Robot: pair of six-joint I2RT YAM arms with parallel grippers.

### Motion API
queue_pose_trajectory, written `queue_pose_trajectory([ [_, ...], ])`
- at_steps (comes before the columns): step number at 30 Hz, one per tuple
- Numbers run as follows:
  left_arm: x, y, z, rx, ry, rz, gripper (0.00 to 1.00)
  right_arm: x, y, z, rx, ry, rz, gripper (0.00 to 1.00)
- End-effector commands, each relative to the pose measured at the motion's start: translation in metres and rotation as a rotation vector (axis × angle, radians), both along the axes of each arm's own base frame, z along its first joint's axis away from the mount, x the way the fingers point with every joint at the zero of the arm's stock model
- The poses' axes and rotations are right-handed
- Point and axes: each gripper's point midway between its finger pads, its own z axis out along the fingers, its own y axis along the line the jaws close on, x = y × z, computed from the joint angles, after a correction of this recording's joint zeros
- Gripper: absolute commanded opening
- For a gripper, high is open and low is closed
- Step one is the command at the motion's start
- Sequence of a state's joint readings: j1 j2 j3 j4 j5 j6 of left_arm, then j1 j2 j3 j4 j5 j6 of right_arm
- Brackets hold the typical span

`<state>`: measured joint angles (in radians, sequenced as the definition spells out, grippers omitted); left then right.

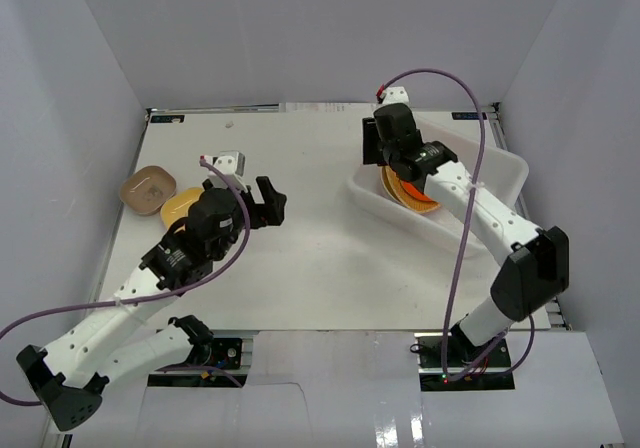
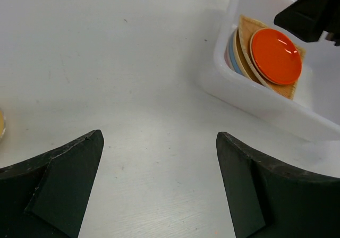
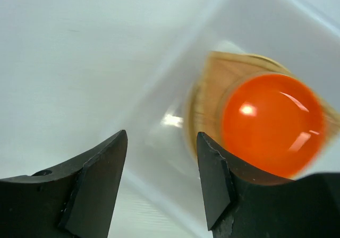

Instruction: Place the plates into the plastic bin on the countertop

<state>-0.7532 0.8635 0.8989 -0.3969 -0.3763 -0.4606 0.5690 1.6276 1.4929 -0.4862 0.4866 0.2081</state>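
The white plastic bin (image 1: 500,173) stands at the right of the countertop (image 1: 310,238). Inside it lies a stack of plates (image 1: 408,192), with a red-orange round plate (image 3: 271,121) on top of a tan fan-shaped one (image 3: 210,86). My right gripper (image 1: 372,158) hovers over the bin's left end, open and empty (image 3: 162,137). A brown rounded-square plate (image 1: 148,190) and a yellow plate (image 1: 180,206) lie at the far left. My left gripper (image 1: 275,203) is open and empty over bare countertop (image 2: 159,137), to the right of those two plates.
Grey walls (image 1: 80,98) enclose the countertop. The left wrist view shows the bin (image 2: 255,100) with its stack (image 2: 275,56) and the right gripper's dark body (image 2: 313,15) above it. A purple cable (image 1: 470,98) arches over the bin.
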Motion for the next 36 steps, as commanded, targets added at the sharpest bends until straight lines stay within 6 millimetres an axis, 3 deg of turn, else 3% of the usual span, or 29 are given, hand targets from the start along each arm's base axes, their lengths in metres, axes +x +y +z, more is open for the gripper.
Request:
queue_pose_trajectory([
  [1, -0.002, 0.035, 0.057, -0.078, -0.114, 0.141, 0.98, -0.023, 0.112, 0.047, 0.417, -0.125, 0.309, 0.61],
  [3, -0.005, 0.047, 0.061, -0.062, -0.107, 0.185, 0.98, -0.051, 0.169, 0.045, 0.522, -0.084, 0.455, 0.62],
  [4, -0.007, 0.058, 0.071, -0.069, -0.121, 0.230, 0.98, -0.056, 0.188, 0.045, 0.567, -0.075, 0.484, 0.63],
  [6, -0.011, 0.070, 0.071, -0.072, -0.099, 0.285, 0.98, -0.066, 0.240, 0.030, 0.660, -0.017, 0.542, 0.65],
  [7, -0.014, 0.078, 0.072, -0.081, -0.103, 0.314, 0.98, -0.065, 0.257, 0.039, 0.694, -0.026, 0.556, 0.66],
  [8, -0.014, 0.090, 0.070, -0.072, -0.110, 0.378, 0.98, -0.070, 0.283, 0.021, 0.729, 0.007, 0.564, 0.66],
  [10, -0.015, 0.105, 0.055, -0.030, -0.100, 0.448, 0.98, -0.070, 0.307, 0.010, 0.781, 0.026, 0.565, 0.68],
  [12, -0.019, 0.123, 0.045, 0.010, -0.096, 0.528, 0.98, -0.066, 0.340, -0.012, 0.808, 0.073, 0.558, 0.69],
  [13, -0.020, 0.126, 0.042, 0.011, -0.091, 0.538, 0.98, -0.060, 0.353, -0.051, 0.782, 0.124, 0.537, 0.71],
  [14, -0.023, 0.128, 0.039, 0.010, -0.090, 0.537, 0.98, -0.061, 0.374, -0.033, 0.828, 0.124, 0.590, 0.73],
  [15, -0.025, 0.130, 0.036, 0.013, -0.087, 0.540, 0.98, -0.060, 0.384, -0.042, 0.840, 0.149, 0.585, 0.74],
  [16, -0.026, 0.131, 0.034, 0.011, -0.086, 0.540, 0.98, -0.057, 0.395, -0.081, 0.820, 0.199, 0.575, 0.77],
  [17, -0.029, 0.133, 0.032, 0.009, -0.086, 0.538, 0.98, -0.055, 0.410, -0.064, 0.866, 0.189, 0.609, 0.77],
  [18, -0.030, 0.133, 0.031, 0.007, -0.086, 0.534, 0.98, -0.053, 0.417, -0.104, 0.848, 0.256, 0.577, 0.77],
  [19, -0.031, 0.134, 0.030, 0.005, -0.086, 0.531, 0.98, -0.051, 0.422, -0.114, 0.846, 0.272, 0.569, 0.77],
  [20, -0.032, 0.134, 0.025, 0.014, -0.077, 0.527, 0.98, -0.047, 0.430, -0.104, 0.872, 0.260, 0.575, 0.77],
  [22, -0.033, 0.132, 0.024, 0.005, -0.071, 0.516, 0.98, -0.049, 0.436, -0.133, 0.878, 0.308, 0.554, 0.77],
  [25, -0.032, 0.129, 0.019, 0.007, -0.061, 0.505, 0.98, -0.049, 0.437, -0.151, 0.889, 0.332, 0.527, 0.72],
  [29, -0.029, 0.126, 0.016, 0.024, -0.052, 0.504, 0.98, -0.058, 0.443, -0.155, 0.864, 0.316, 0.537, 0.61],
  [36, -0.027, 0.129, 0.021, 0.023, -0.067, 0.529, 0.98, -0.072, 0.446, -0.171, 0.763, 0.296, 0.560, 0.61],
])
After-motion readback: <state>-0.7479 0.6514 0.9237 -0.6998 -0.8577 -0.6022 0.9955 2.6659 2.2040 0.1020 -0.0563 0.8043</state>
